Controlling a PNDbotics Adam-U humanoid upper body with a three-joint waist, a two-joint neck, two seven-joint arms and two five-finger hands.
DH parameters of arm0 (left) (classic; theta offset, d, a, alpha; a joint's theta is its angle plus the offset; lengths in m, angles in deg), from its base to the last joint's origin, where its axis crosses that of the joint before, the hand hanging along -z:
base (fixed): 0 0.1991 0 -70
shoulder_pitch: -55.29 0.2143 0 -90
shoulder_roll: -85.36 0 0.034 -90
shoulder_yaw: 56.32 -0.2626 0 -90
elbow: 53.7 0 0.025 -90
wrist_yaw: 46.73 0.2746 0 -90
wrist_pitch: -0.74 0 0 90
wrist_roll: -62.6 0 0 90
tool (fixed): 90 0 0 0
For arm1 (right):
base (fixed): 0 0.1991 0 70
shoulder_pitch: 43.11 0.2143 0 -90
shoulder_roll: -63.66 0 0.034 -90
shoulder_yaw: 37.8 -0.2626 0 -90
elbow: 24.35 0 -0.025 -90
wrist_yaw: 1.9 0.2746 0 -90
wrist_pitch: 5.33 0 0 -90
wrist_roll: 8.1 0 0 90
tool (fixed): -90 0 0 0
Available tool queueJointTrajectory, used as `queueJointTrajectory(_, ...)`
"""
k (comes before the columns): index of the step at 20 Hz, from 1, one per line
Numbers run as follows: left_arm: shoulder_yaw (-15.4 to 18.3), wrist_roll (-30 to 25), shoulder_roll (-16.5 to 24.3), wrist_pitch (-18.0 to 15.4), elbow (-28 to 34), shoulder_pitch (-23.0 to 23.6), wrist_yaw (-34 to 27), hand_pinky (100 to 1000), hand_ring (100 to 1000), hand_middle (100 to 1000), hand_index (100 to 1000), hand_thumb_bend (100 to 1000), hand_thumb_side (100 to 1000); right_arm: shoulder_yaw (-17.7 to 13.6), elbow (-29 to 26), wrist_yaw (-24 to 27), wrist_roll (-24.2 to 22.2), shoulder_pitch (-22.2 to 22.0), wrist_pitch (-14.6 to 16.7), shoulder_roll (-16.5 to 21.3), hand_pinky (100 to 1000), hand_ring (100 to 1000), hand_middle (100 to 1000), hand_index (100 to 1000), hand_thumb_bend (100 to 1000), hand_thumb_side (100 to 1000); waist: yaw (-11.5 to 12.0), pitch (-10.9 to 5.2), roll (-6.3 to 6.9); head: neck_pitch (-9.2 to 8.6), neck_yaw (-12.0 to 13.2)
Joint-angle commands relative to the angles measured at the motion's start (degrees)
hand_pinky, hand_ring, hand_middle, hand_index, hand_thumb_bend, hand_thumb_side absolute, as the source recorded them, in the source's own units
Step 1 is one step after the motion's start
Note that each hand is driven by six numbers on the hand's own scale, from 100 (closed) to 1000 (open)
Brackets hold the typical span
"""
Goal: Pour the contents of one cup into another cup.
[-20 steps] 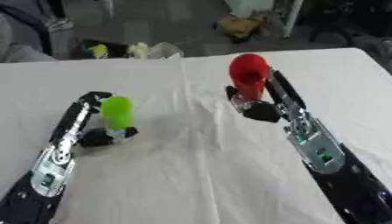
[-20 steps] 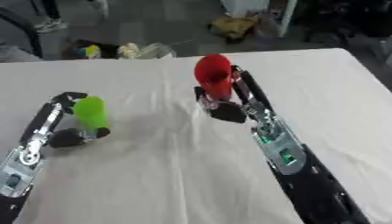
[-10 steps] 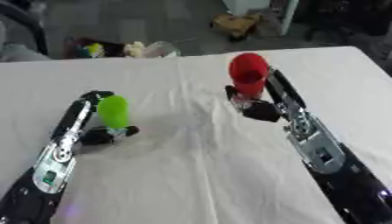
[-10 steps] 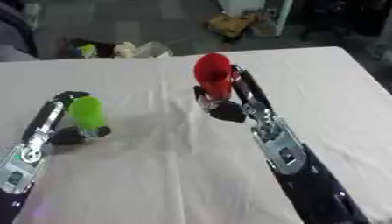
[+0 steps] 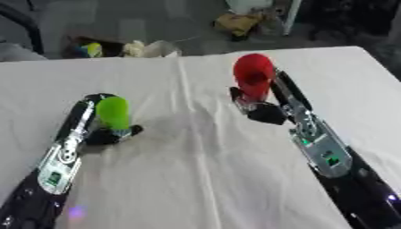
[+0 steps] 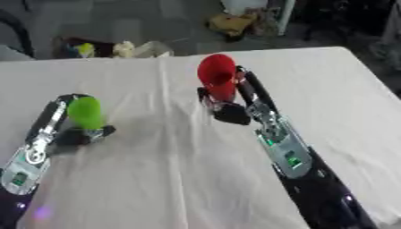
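In the left eye view the left hand (image 5: 106,134) had its fingers curled round the green cup (image 5: 113,112), on the left part of the white table (image 5: 196,179). The right hand (image 5: 262,109) was curled round the red cup (image 5: 253,81), right of centre and well apart from the green one.

The right eye view showed the same grasps, both cups roughly upright
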Motion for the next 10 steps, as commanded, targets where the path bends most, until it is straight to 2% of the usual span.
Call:
queueJointTrajectory(1,0.19,0.06,-0.46,-0.26,-0.40,-1.05,-0.78,669,579,487,733,791,440,-0.11,-1.36,0.34,0.13,1.30,0.13,0.49,977,857,448,633,100,310,-0.38,-0.74,-0.09,-0.45,0.13)
queueJointTrajectory(5,0.14,-0.29,-0.79,-0.50,-1.12,-1.11,-1.08,655,537,430,700,747,434,-0.10,-1.34,0.30,0.16,1.37,0.09,0.32,976,857,446,633,100,310,-0.65,-0.62,-0.12,-0.44,0.17)
queueJointTrajectory(6,0.14,-0.35,-0.83,-0.50,-1.24,-1.08,-1.22,650,518,398,677,689,423,-0.11,-1.27,0.23,0.18,1.43,0.07,0.22,976,857,444,633,100,309,-0.69,-0.61,-0.11,-0.42,0.17)
queueJointTrajectory(7,0.13,-0.38,-0.83,-0.49,-1.31,-1.05,-1.36,649,515,395,674,681,422,-0.12,-1.17,0.15,0.21,1.47,0.06,0.12,976,857,444,633,100,309,-0.71,-0.61,-0.09,-0.40,0.15)
queueJointTrajectory(8,0.16,-0.37,-0.83,-0.44,-1.36,-1.00,-1.53,643,494,365,652,622,412,-0.13,-1.10,0.08,0.24,1.49,0.06,0.07,976,857,443,633,100,309,-0.71,-0.62,-0.08,-0.38,0.15)
queueJointTrajectory(10,0.17,-0.34,-0.78,-0.27,-1.38,-0.91,-1.96,637,472,335,626,558,399,-0.14,-1.02,0.02,0.29,1.49,0.07,0.01,976,857,443,633,100,309,-0.64,-0.69,-0.05,-0.33,0.14)
